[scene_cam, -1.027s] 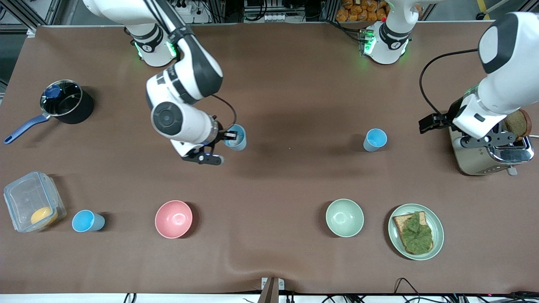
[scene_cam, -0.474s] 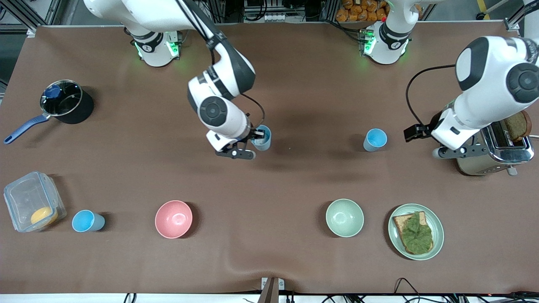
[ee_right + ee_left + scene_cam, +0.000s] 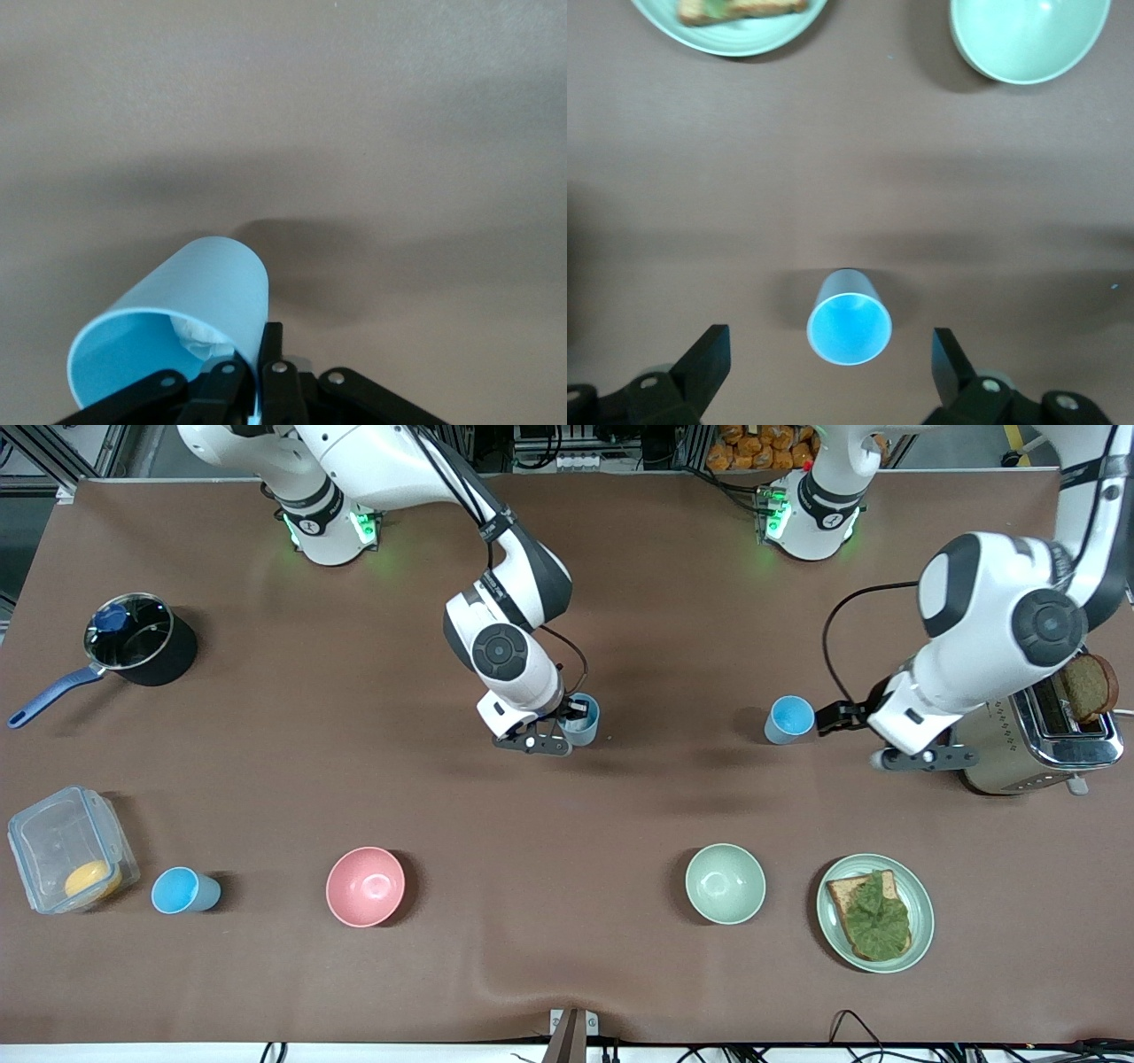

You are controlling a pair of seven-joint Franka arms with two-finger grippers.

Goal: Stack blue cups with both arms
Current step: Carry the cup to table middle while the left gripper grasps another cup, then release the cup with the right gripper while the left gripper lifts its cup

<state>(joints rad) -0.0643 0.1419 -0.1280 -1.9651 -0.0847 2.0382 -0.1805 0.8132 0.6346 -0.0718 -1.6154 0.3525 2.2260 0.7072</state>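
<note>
The right tool (image 3: 574,722), pinching a cup's (image 3: 582,721) rim, is setting that cup down short of the standing cup (image 3: 788,719) (left tool (image 3: 833,354) gaping above it).

The bench (image 3: 620,957) is plain brown. Three cups are light blue: one (image 3: 583,720) with a white patch inside, one (image 3: 788,719) beside the silver toaster (image 3: 1032,748), one (image 3: 183,891) near the pink bowl (image 3: 365,886). A pale green bowl (image 3: 725,883) and matching plate (image 3: 833,930) carry no pattern. The saucepan (image 3: 142,642) is black, handle blue.
</note>
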